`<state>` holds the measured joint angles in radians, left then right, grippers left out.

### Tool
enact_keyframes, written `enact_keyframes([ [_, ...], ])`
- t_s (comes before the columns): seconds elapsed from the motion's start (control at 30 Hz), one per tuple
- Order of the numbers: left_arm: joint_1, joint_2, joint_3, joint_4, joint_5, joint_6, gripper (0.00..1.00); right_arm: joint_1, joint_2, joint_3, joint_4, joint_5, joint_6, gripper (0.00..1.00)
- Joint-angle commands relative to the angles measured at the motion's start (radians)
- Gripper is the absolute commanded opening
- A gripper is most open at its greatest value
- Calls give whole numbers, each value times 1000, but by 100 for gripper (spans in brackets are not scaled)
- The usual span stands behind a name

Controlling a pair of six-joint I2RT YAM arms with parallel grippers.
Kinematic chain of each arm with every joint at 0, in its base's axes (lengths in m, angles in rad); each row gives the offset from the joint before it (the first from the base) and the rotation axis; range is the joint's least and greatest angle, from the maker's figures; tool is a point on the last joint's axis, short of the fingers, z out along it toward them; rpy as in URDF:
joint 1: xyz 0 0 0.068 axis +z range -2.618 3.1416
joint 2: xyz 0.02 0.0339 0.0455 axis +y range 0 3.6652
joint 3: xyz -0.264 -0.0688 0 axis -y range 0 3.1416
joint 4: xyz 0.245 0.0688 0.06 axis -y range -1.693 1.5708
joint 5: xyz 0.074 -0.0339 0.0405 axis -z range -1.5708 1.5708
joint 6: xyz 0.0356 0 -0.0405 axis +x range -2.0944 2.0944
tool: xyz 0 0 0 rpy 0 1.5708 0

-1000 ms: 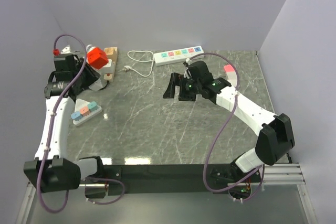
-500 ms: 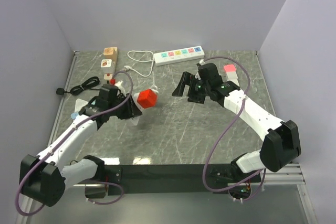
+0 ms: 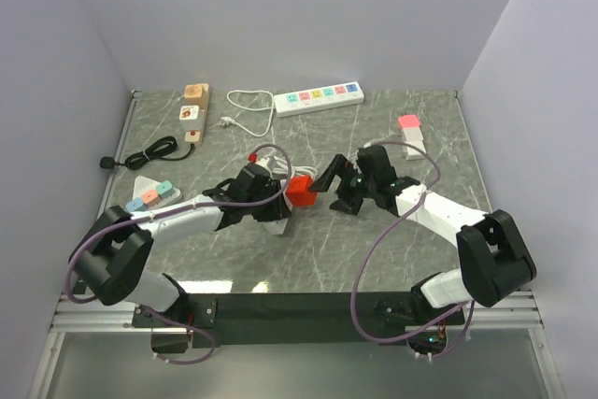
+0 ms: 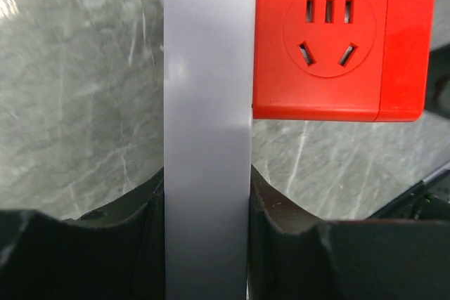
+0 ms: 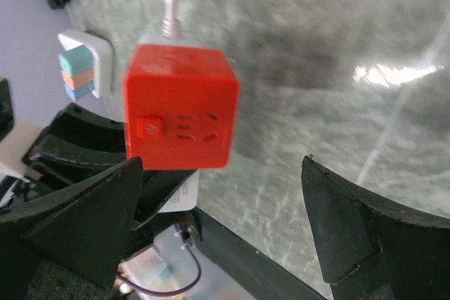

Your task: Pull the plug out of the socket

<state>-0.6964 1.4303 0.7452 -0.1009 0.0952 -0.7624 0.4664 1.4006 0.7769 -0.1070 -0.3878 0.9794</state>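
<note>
- Near the left edge of the table [image 3: 308, 249], a black plug, not the one to pull, lies at the end of its thin black cord [image 3: 154, 149]. The cord loops back toward the wooden strip [image 3: 194, 109] in the far-left corner. The plug to pull is the red cube, seated in the white bar.
- Toward the middle of the table, right at the plug, your left gripper [image 3: 277, 201] is clenched on a white bar [image 4: 207, 103]. That bar sits against the red cube plug [image 4: 330, 40].
- Your right gripper [image 3: 327, 189] is released, with its jaws spread wide. They stand either side of the red cube without touching it and grasp nothing.
- Expect the plug to be light and rigid, with a smooth plastic body that could slip in a shallow pinch. It has no cord of its own.
- Take the plug by its body, across the flat sides.
- Pull the plug straight along its pins with the socket braced.
- You can read no brand or writing anywhere. The cube faces show only pin holes and one button. Any marks on the pastel sockets of the long white strip [image 3: 318, 98] at the far edge are too small to make out.
</note>
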Motion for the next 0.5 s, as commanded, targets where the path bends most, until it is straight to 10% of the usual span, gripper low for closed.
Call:
enact_keyframes([
  [0.0,-31,16,11,93,-55,-80,0,-9,-26,-54,234,-49,126,100],
  [0.3,-54,64,68,121,-43,-94,0,-46,14,-145,483,-106,240,100],
  [0.47,-57,61,63,132,-37,-104,1,-45,95,-47,337,-120,191,100],
])
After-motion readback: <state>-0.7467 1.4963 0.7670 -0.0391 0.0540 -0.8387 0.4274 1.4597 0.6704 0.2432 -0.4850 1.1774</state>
